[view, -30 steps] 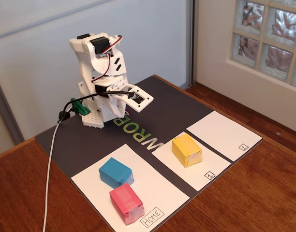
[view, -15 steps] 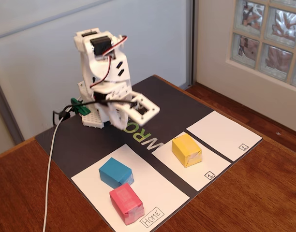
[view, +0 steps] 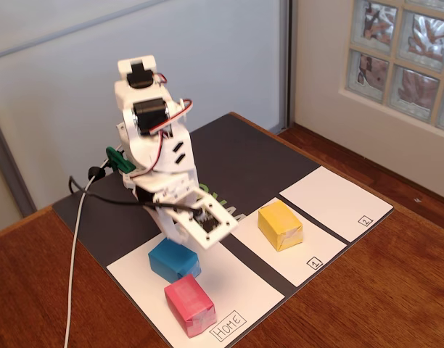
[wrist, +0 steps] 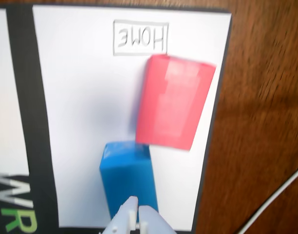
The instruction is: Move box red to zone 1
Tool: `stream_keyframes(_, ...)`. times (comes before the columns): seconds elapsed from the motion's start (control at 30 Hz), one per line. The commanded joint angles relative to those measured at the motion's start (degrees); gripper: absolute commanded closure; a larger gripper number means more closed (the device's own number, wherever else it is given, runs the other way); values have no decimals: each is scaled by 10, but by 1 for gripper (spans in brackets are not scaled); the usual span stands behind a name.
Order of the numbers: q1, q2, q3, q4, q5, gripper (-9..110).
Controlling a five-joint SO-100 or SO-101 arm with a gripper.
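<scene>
End effector (wrist: 138,210) closed, over blue block (wrist: 128,176) | box red (wrist: 173,107) at sheet edge

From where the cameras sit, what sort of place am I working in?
Likely a home or hobby setup: a wooden table beside a glass-block window, with a dark printed mat carrying hand-labelled paper zones, including a HOME sheet.

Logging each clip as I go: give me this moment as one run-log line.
phase: approach | gripper: shut, empty, above blue paper block | pinkish-red paper-wrapped block: on HOME sheet | zone 1 panel: holds yellow block
</scene>
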Motion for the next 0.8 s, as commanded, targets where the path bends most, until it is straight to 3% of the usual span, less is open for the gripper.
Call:
stream_keyframes(0.0, -3, -49, -96, -5, 11, 96)
stream_keyframes(0.1, -7, -86, -132, -5, 12, 69)
stream_keyframes(0.27, -6, -112, -149, -8, 12, 54)
stream_keyframes(0.77, -5, -181, -166, -33, 18, 55)
